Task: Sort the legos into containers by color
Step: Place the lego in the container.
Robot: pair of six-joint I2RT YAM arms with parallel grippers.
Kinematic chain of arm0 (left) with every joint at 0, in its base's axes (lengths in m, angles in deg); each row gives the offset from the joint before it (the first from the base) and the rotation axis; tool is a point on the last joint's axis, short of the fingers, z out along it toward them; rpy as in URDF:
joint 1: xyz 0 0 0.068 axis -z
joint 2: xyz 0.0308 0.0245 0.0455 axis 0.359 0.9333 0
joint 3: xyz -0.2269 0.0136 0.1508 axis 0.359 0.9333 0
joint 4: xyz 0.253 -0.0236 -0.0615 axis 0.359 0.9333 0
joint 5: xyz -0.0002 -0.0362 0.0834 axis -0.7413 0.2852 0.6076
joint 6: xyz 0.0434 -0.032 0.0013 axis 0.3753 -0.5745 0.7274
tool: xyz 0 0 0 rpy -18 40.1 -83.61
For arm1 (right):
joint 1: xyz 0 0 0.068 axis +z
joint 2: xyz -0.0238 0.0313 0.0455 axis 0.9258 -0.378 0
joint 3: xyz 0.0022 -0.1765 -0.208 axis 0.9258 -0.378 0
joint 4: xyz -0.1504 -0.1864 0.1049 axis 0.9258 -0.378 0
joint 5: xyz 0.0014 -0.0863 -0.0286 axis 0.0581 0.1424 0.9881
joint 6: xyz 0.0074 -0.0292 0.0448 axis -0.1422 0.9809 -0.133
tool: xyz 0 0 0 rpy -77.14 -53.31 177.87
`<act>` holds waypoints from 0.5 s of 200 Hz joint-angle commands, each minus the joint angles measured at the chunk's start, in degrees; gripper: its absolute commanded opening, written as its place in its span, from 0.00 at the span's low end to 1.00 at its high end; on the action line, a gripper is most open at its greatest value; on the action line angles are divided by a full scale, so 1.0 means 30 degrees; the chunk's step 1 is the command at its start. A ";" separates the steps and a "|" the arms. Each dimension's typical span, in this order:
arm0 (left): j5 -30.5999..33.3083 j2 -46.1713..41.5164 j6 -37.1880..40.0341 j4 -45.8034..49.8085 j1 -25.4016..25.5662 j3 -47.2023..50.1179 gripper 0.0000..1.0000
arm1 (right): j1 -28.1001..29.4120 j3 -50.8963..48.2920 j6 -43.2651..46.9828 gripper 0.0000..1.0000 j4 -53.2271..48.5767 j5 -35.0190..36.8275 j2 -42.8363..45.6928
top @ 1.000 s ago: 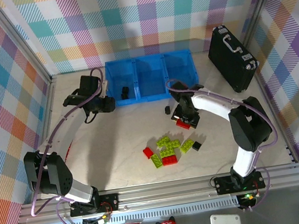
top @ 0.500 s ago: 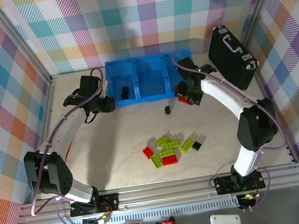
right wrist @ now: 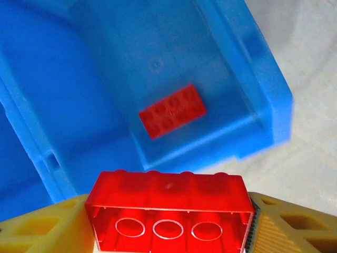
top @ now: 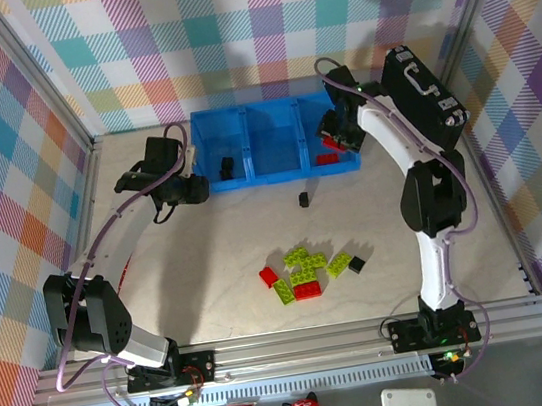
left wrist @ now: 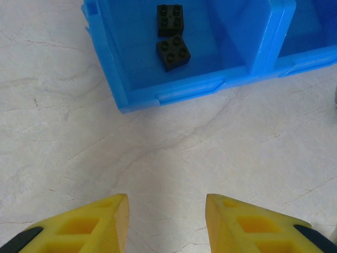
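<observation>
A: What moved?
B: Your right pincer (top: 333,141), pinching a red lego (right wrist: 169,203), has come up from by the pile (top: 306,274) and is over the bin (right wrist: 263,113) at one o'clock.
A: Right bin?
B: Yes, a red one (right wrist: 172,111) lies inside. Your left pincer (left wrist: 166,221) stays spread.

Left arm (top: 101,323) bent at the elbow and reaching forward, left gripper (left wrist: 166,211) angled downward, yellow fingers (left wrist: 100,224) parted with nothing between them, right arm (top: 394,145) stretched far forward, right gripper (top: 331,142) clamped on a red brick (right wrist: 168,203).
</observation>
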State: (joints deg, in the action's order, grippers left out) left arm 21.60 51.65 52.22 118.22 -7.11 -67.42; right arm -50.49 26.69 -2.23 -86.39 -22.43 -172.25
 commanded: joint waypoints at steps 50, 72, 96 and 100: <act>0.0659 -0.0181 0.0613 0.0459 -0.0246 0.0187 0.43 | -0.0269 0.6390 0.1392 0.68 -0.2367 0.0175 -0.5015; 0.0688 -0.0261 0.0629 0.0451 -0.0250 0.0187 0.43 | -0.0387 0.6764 0.1489 0.68 -0.1723 0.0147 -0.5816; 0.0688 -0.0323 0.0649 0.0451 -0.0250 0.0218 0.43 | -0.0514 0.7040 0.1489 0.68 -0.1507 0.0415 -0.6628; 0.0688 -0.0327 0.0650 0.0451 -0.0250 0.0204 0.43 | -0.0542 0.7098 0.1490 0.68 -0.1464 0.0391 -0.6770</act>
State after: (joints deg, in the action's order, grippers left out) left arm 23.18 51.65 53.29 118.22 -7.11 -67.42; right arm -51.39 45.46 1.10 -90.28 -22.12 -190.28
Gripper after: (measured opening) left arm 0.426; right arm 0.681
